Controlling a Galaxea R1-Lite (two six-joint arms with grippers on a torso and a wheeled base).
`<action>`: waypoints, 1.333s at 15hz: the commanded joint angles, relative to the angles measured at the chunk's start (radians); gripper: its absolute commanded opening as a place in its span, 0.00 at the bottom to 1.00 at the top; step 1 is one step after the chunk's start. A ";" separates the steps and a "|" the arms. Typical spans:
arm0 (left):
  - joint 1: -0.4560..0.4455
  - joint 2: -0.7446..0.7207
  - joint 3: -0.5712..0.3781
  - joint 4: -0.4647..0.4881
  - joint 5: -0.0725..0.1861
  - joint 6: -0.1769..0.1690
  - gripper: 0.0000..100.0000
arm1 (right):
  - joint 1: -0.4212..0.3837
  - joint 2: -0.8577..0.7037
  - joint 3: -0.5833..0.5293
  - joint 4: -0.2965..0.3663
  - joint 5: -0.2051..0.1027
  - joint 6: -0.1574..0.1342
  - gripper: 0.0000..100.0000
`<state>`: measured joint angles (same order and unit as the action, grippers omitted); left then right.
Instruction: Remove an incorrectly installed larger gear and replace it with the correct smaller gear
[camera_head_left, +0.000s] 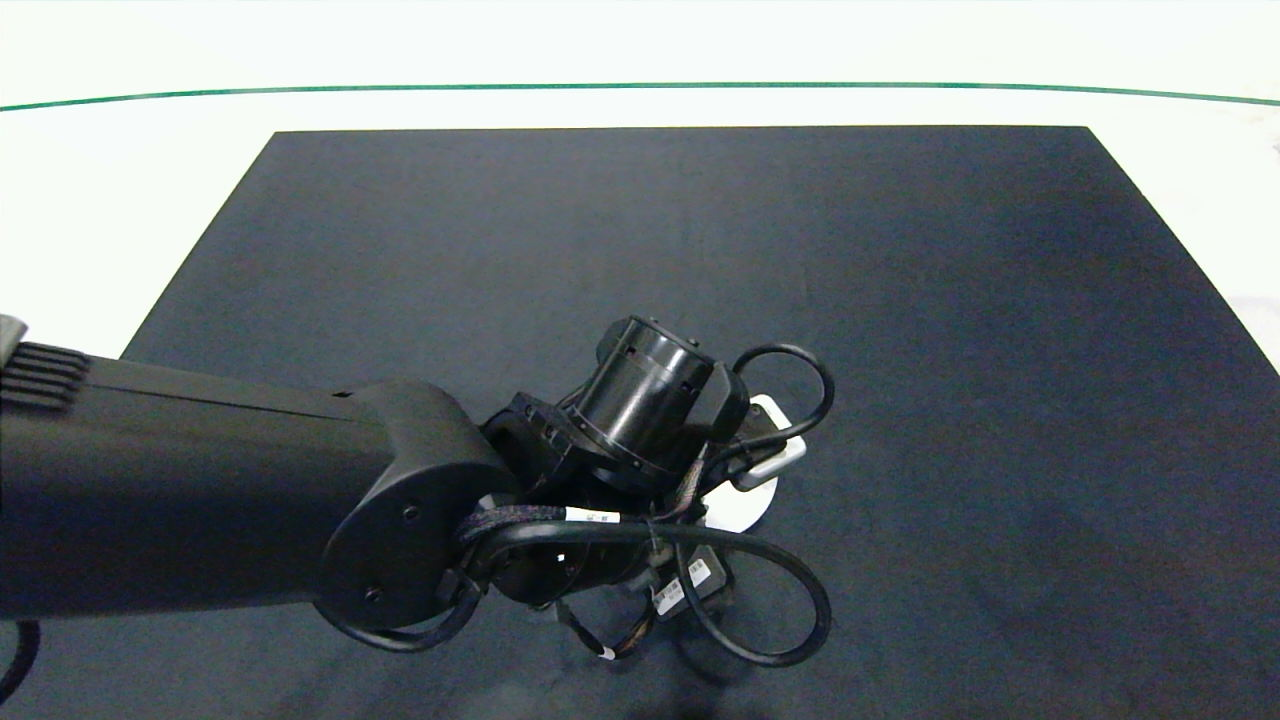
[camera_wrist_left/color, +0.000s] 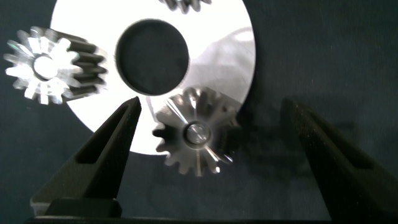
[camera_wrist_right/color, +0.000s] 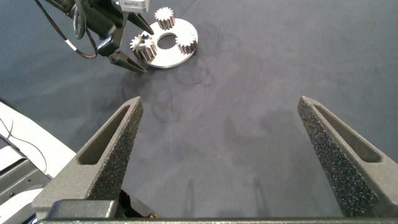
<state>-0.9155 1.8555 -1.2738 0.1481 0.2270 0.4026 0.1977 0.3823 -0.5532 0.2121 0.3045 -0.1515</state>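
Head view shows the left arm reaching in over the dark mat (camera_head_left: 900, 300), hiding its own work. From the left wrist, the left gripper (camera_wrist_left/color: 211, 134) hangs spread wide around the larger gear (camera_wrist_left/color: 194, 138), which sits on its pin at the plate's (camera_wrist_left/color: 217, 37) edge, neither finger touching yet, seemingly lined up to close and lift. Two small gears sit on the plate too. The right gripper (camera_wrist_right/color: 221, 112) waits open, well apart to the right, clear of the job.
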 joint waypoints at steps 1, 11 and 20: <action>0.001 0.005 0.001 0.005 0.002 0.002 1.00 | 0.000 -0.003 0.001 0.001 0.002 -0.002 1.00; 0.018 0.021 -0.002 0.010 0.002 0.002 0.84 | 0.000 -0.008 0.006 0.000 0.002 -0.002 1.00; 0.021 0.025 -0.048 0.099 0.002 0.001 0.66 | 0.002 -0.008 0.004 0.000 0.002 -0.002 1.00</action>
<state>-0.8943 1.8791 -1.3151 0.2438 0.2279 0.4015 0.1991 0.3736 -0.5489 0.2100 0.3045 -0.1519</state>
